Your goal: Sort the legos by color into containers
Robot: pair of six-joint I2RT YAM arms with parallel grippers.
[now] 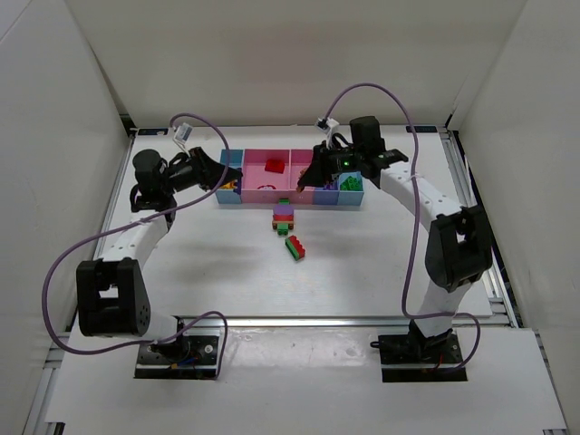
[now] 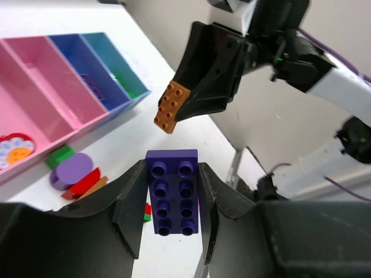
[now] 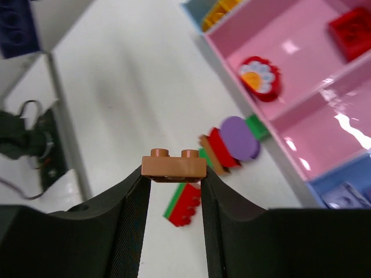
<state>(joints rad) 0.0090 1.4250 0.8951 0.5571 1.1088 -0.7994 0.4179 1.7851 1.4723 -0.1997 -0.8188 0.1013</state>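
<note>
I am pinching a glossy eight-stud purple brick (image 2: 172, 197) in the left hand (image 2: 171, 174) and a thin studded orange brick (image 3: 174, 168) in the right hand (image 3: 174, 184), both hovering at the shallow plastic tray (image 1: 258, 203) at twelve o'clock on the smooth white counter (image 1: 362, 263), loose bricks (image 1: 288, 228) lying at its six.

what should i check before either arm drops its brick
1. Grip of left end effector on purple brick: ok, shut on it.
2. Grip of right end effector on orange brick: ok, shut on it.
3. Both apart in the top view: ok.
4. Place for purple: ok, dark blue compartment holds purple.
5. Place for orange: cannot tell.
6. Sorting finished: not ok, loose bricks lie on the table.
</note>
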